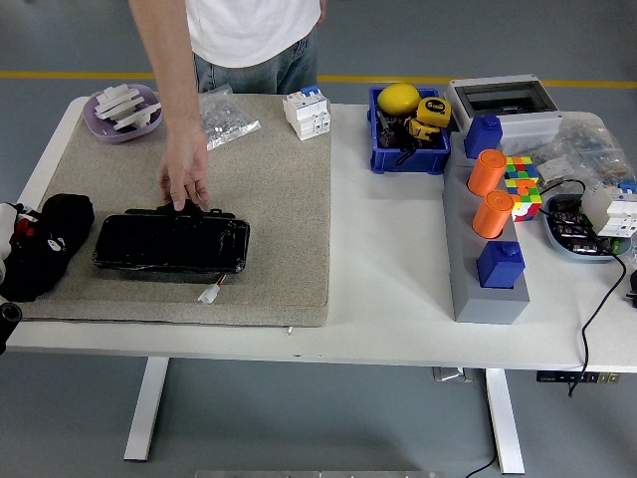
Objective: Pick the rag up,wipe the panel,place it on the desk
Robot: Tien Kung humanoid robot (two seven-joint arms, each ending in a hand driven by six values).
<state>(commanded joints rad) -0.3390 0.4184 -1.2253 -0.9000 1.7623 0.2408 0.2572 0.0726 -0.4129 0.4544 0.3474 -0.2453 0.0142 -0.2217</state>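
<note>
**Head view: rag in left hand at mat's left edge, panel not yet wiped**

Head view, one frame. Black panel (171, 243) lies flat on the beige mat (279, 199), near the mat's front-left corner, a small white connector (209, 293) on a wire sticking out at its front edge. Black rag (50, 244) is bunched at the mat's left edge, just beside the panel's left end, touching or nearly so. Robot's left hand (18, 249) comes in from the table's left edge and sits in/under the rag; looks like it is gripping the rag, fingers mostly hidden by the cloth. Right hand not visible.

Person stands at the table's far side; their hand (185, 177) reaches down, fingertips on the panel's far edge, apparently steadying it.

Progress, as a judgement: pick-up looks done or nearly done, rag bundled at the hand but low, close to the mat. Wipe not started: rag is off the panel's glossy face. Left: sweep across the panel, then put the rag down on the desk.

Clutter on the table's right half (blue bin (408, 149), orange cylinders (488, 171), Rubik's cube (522, 179)) is well apart, not involved.
</note>
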